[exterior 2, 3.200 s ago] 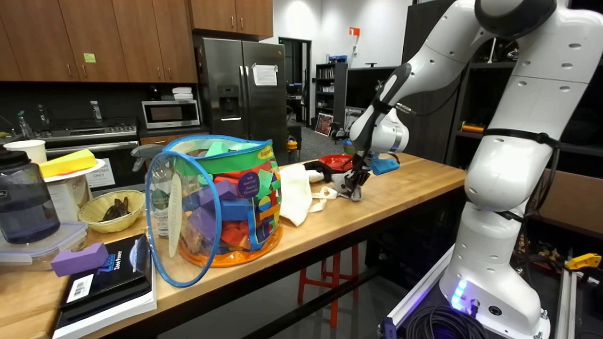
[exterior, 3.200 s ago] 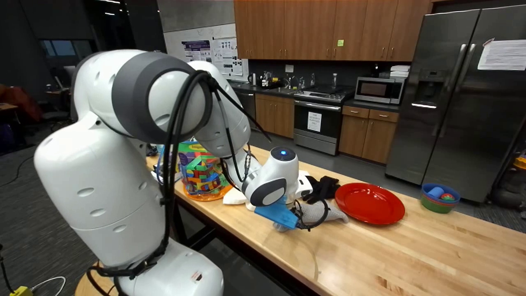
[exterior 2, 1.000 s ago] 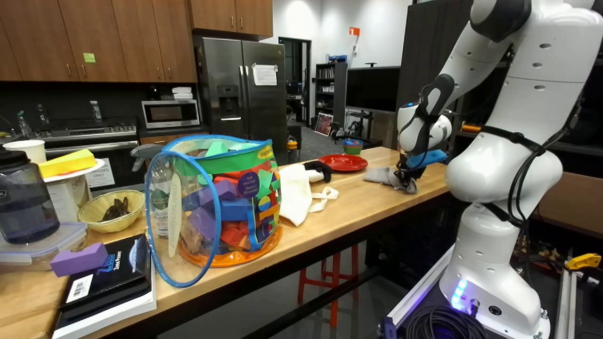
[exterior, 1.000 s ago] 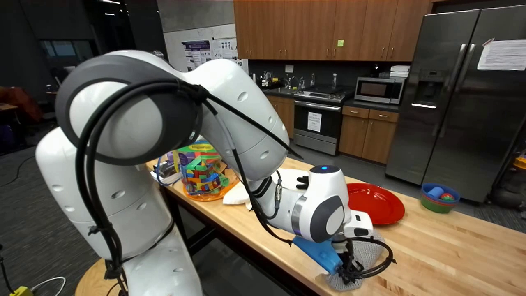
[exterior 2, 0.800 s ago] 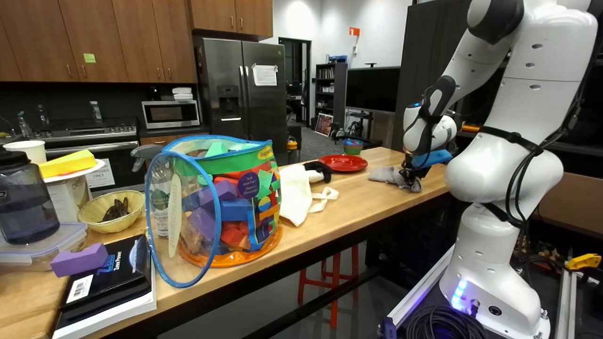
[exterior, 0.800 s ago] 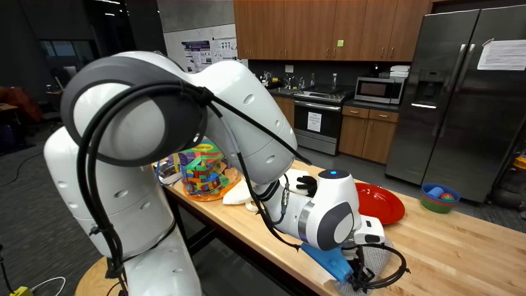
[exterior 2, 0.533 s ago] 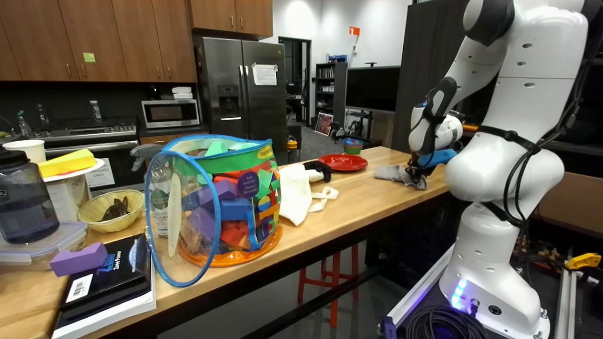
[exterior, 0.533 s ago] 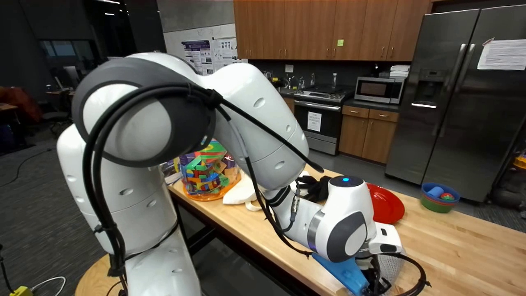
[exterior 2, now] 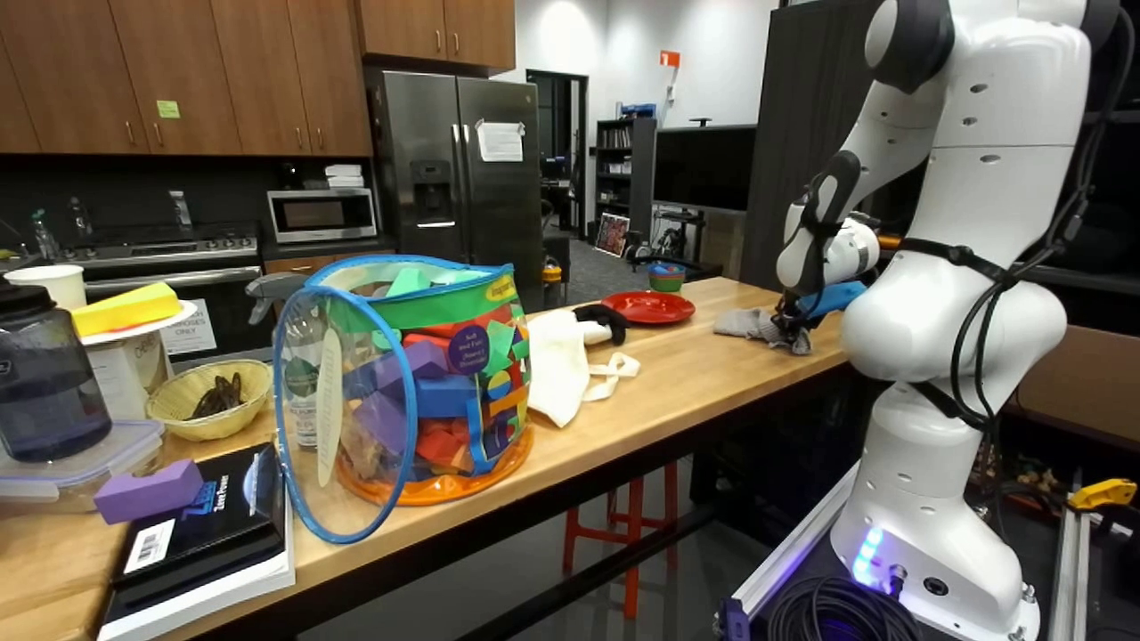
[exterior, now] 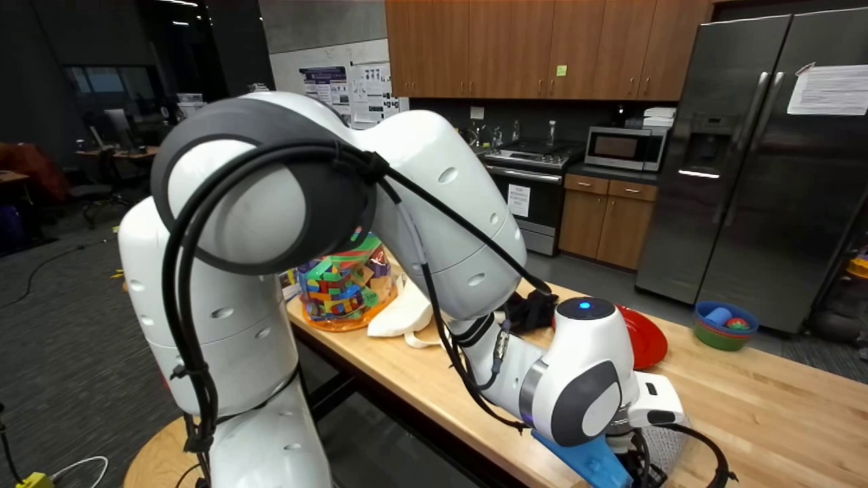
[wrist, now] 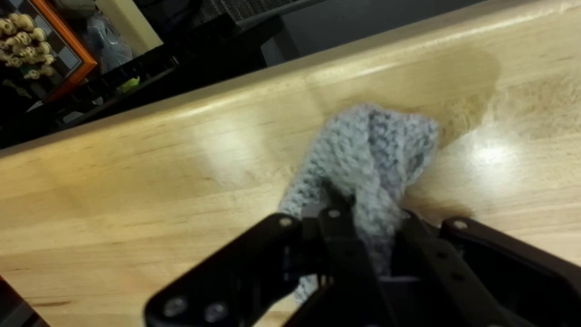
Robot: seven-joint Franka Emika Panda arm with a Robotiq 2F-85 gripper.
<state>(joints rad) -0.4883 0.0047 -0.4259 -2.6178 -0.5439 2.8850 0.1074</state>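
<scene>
Grey knit cloth is clenched by a bunched fold in the gripper; it is judged light, soft and limp, best held where gathered

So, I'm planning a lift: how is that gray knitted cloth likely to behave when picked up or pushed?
The gray knitted cloth will probably hang floppy, since it bunches into folds where the gripper pinches it. It is likely light for its size, being knit fabric. Pushed, it may crumple, not roll: part seems to lie slack on the table.
</scene>
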